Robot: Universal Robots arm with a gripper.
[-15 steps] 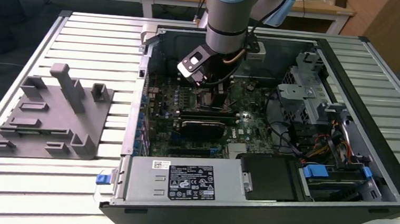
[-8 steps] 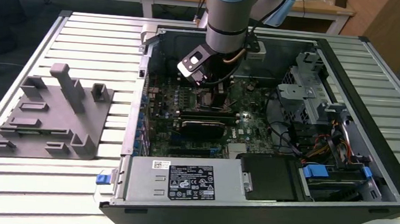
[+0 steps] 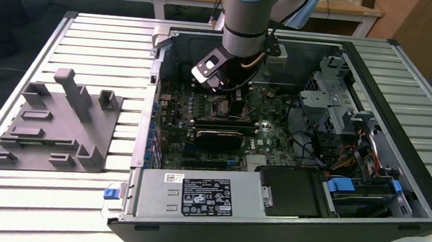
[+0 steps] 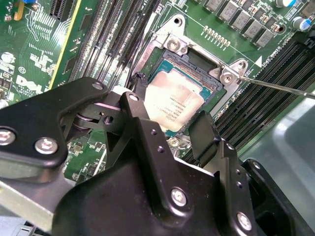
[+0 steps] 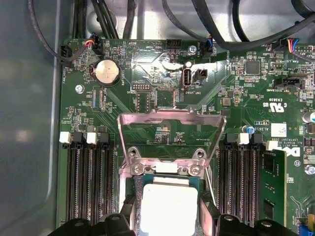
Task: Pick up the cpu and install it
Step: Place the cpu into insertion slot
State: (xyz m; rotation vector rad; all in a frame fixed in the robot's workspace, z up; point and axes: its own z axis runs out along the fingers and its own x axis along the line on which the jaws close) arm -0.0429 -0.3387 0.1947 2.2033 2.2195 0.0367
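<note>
Gripper (image 4: pixel 170 110) is open over the cpu (image 4: pixel 172 101). Its black fingers (image 4: pixel 204 130) hover by 2 sides of the chip, one on each side. In the first wrist view the gripper (image 5: pixel 170 223) & cpu (image 5: pixel 170 204) look the same, w/ the chip btw the tips.

The cpu lies flat, down in the socket (image 4: pixel 224 73) on the green board (image 5: pixel 147 64), silver top up. Can't tell if it sits all the way in. The socket's metal lid (image 5: pixel 170 117) is flipped open, just past the chip. A thin wire lever (image 4: pixel 278 87) sticks out by the socket. Long black slots (image 5: pixel 88 182) run on both sides of the socket. A round battery (image 5: pixel 107 72) is on the board too, further off, past the lid.

In the exterior view the arm (image 3: pixel 246 14) comes down from above into the open case (image 3: pixel 268 241). The case lies on a table (image 3: pixel 43 200) made of pale slats. A grey block (image 3: pixel 56 121) w/ posts sits on the table, to the exterior view's left of the case, well apart from the arm.
</note>
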